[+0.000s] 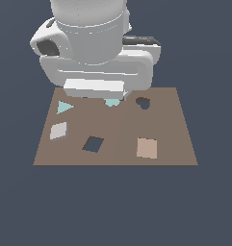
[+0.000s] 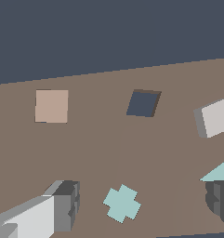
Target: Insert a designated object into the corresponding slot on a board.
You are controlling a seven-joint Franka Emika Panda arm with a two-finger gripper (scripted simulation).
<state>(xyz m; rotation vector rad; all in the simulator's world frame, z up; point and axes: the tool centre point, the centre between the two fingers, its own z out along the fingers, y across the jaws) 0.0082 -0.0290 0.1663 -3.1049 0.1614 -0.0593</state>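
Exterior view: brown board (image 1: 115, 126) lies flat. Grey tile (image 1: 58, 130) rests on board near exterior view's left edge, apart from square hole (image 1: 93, 144), which is empty. Pink square (image 1: 147, 148), cyan triangle (image 1: 65, 107), rounded hole (image 1: 143, 102) also on board. Arm covers far edge.

Wrist view: fingers (image 2: 143, 204) spread wide, holding nothing, straddling cyan cross (image 2: 122, 203). Square hole (image 2: 143, 103) empty; grey tile (image 2: 215, 117) beside it.

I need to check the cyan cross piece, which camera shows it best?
The wrist view: the cyan cross lies whole on the board. In the exterior view the arm hides part of it.
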